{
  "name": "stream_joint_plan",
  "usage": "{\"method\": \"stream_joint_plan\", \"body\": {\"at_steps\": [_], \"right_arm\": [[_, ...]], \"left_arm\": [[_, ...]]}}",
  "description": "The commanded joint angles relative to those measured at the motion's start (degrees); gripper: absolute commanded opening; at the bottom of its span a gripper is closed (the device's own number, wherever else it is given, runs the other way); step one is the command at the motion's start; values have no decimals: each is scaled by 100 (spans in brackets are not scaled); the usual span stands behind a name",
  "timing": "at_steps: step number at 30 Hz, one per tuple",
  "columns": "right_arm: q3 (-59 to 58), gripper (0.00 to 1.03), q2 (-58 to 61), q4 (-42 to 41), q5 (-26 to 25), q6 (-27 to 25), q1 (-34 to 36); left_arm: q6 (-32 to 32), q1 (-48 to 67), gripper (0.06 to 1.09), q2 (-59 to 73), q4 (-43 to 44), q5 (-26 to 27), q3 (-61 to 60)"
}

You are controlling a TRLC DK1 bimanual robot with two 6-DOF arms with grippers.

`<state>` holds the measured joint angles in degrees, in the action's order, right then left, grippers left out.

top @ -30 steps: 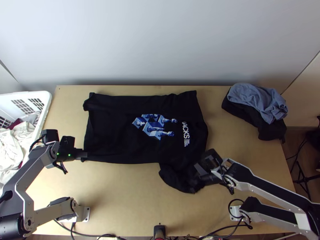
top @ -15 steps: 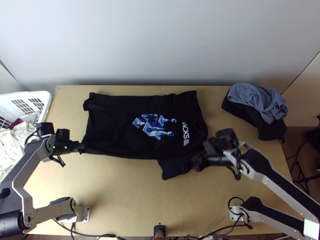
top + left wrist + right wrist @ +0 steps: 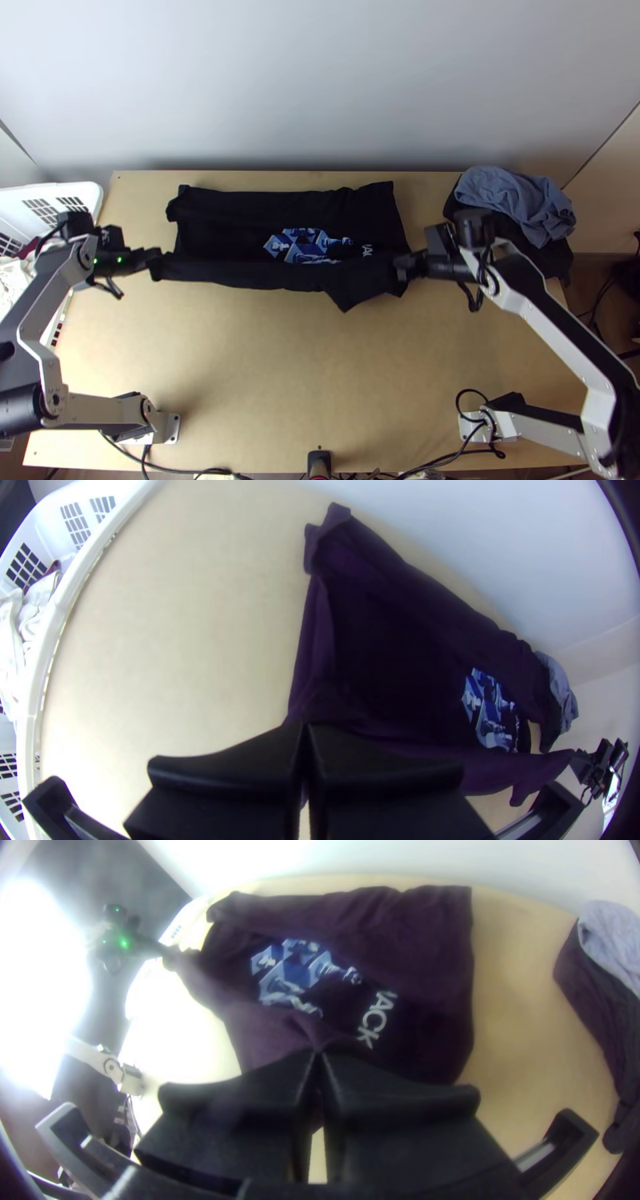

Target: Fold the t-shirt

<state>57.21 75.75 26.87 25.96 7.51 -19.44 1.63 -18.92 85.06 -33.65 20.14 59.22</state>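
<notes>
the left gripper (image 3: 157,258) has its jaws pinched together on the hem-end corner of a black fabric t-shirt with a blue-and-white print (image 3: 216,224). the right gripper (image 3: 402,266) is closed too, gripping the shirt near its sleeve. the near side stretches between both pairs of jaws, partly covering the print (the rest lies spread beyond them). past the right jaws sits a crumpled grey-blue cloth (image 3: 512,200).

Open near-middle tabletop (image 3: 248,360); obstacles: basket (image 3: 94,196) at left, clothes pile (image 3: 512,200) at far right.
</notes>
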Motion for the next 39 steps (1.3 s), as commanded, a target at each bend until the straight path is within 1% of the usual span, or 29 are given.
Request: {"method": "stream_joint_plan", "body": {"at_steps": [1,6,13,19,25,28,30,36,37,39], "right_arm": [[686,3,925,-543,-12,260,336],[1275,3,1575,-692,-12,286,599],[1899,3,2296,-842,-12,278,995],[2180,3,2841,-1009,-12,286,1136],[2277,3,3500,-1044,-12,242,1074],[2321,3,3781,-1061,-126,260,1030],[2312,3,3886,-1149,-205,269,986],[2391,3,4106,-1316,-284,278,828],[2418,3,4141,-1325,-310,278,793],[2506,3,4229,-1325,-346,278,766]], "left_arm": [[602,433,10,714,51,7,916],[1085,644,10,1294,69,-81,1707],[1410,749,10,2032,51,-274,2656],[1577,802,10,2577,51,-327,3254],[1569,846,10,3263,51,-494,3755],[1516,863,11,3597,51,-529,3851],[1516,863,20,3764,43,-538,3913],[1569,819,21,4142,-1,-538,4159],[1595,819,27,4195,-19,-538,4203],[1621,828,43,4300,-89,-538,4282]]}}
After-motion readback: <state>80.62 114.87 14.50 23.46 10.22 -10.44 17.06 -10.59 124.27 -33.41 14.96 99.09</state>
